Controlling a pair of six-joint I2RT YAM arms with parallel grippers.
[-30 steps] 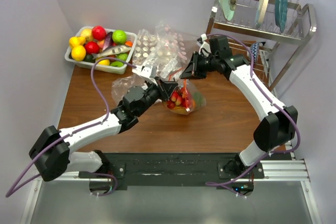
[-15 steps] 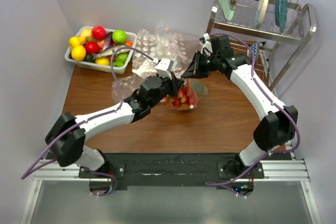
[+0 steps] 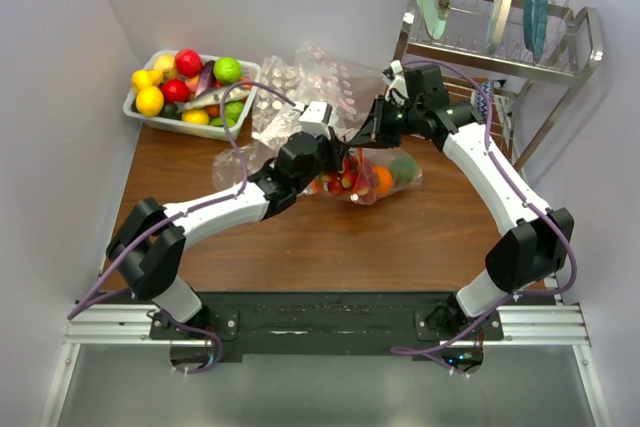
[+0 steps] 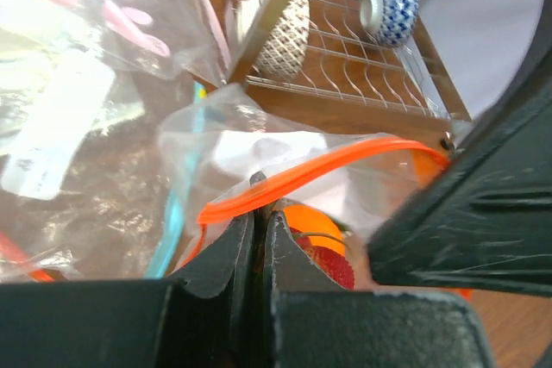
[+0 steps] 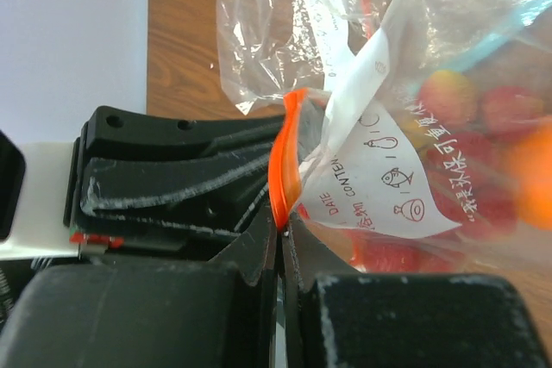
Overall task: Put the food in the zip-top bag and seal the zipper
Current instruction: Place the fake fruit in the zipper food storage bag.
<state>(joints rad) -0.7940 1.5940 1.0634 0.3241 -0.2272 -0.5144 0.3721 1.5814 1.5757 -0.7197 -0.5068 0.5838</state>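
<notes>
The clear zip-top bag (image 3: 385,179) hangs between my two grippers above the table, holding red, orange and green toy fruits (image 3: 372,179). My left gripper (image 3: 342,154) is shut, its tips behind the orange-red zipper (image 4: 328,165); in its wrist view the closed jaws pass behind the strip at its left part, with an orange fruit (image 4: 315,220) behind. My right gripper (image 3: 367,139) is shut on the same zipper (image 5: 281,170), right beside the left gripper. The bag's white label (image 5: 384,174) and red fruits (image 5: 509,109) show to its right.
A white bin (image 3: 140,115) of more toy fruits stands at the back left. Other clear bags (image 3: 310,87), one with a teal strip (image 4: 177,204), lie behind. A dish rack (image 3: 500,47) with plates and bowls (image 4: 392,6) stands at the back right.
My left gripper has slid right along the bag's mouth toward the right gripper. The bag's body with the fruits has swung out to the right.
</notes>
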